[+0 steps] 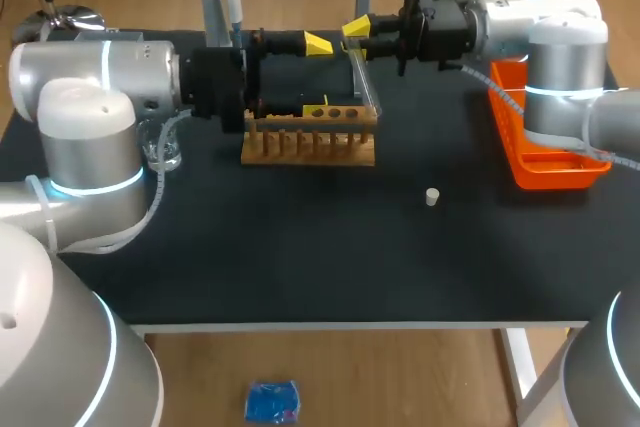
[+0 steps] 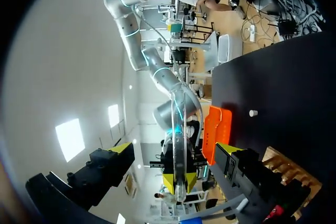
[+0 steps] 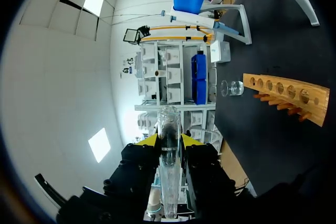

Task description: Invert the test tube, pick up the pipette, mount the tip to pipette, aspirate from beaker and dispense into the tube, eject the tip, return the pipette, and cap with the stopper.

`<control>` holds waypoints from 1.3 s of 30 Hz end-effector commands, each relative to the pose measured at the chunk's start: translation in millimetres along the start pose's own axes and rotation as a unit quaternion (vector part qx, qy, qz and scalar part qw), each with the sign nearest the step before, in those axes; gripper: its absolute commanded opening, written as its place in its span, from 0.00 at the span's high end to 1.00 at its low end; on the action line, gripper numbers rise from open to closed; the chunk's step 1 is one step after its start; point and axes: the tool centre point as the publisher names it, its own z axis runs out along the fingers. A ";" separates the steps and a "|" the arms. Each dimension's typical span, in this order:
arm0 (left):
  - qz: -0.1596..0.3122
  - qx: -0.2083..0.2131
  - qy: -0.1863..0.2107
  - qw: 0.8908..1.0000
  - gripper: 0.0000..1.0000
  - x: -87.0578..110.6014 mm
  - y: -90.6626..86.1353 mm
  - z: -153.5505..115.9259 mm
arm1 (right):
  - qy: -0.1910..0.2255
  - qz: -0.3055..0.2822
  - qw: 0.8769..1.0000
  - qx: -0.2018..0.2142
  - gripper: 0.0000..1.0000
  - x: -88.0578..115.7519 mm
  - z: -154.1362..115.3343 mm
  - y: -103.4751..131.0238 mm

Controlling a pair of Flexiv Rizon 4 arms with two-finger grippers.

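Right gripper [image 3: 169, 141] is clamped on clear glass test tube [image 3: 168, 121]. Left gripper [image 2: 173, 149] stands wide apart, tube ahead of its fingers, near brown wooden rack [image 1: 310, 142].

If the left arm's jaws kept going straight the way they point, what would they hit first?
Most likely the test tube held by the right arm's jaws, straight ahead of the open left jaws; how near is unclear.
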 end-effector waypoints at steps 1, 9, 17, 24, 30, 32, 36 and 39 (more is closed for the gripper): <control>0.001 0.000 0.000 1.000 0.00 0.4 2.6 4.0 | 0.000 0.000 1.000 0.001 1.00 0.1 -0.5 0.5; 0.001 0.000 0.000 1.000 0.00 0.4 2.6 4.0 | 0.000 0.000 1.000 0.001 1.00 0.1 -0.5 0.5; 0.001 0.000 0.000 1.000 0.00 0.4 2.6 4.0 | 0.000 0.000 1.000 0.001 1.00 0.1 -0.5 0.5; -0.004 0.019 0.007 1.000 0.00 9.3 -7.0 33.2 | 0.000 0.000 1.000 0.001 1.00 0.1 -0.5 0.5; -0.003 0.027 0.000 1.000 0.00 11.1 -12.5 51.4 | 0.000 0.000 1.000 0.001 1.00 0.1 -0.5 0.5; -0.002 0.026 -0.006 1.000 0.00 10.3 -13.9 52.9 | 0.000 0.000 1.000 0.001 1.00 0.1 -0.5 0.5; -0.001 0.025 -0.007 1.000 0.00 7.6 -16.3 56.6 | 0.000 0.000 1.000 0.001 1.00 0.1 -0.5 0.5; -0.001 0.027 -0.004 1.000 0.00 6.0 -16.8 58.6 | 0.000 0.000 1.000 0.001 1.00 0.1 -0.5 0.5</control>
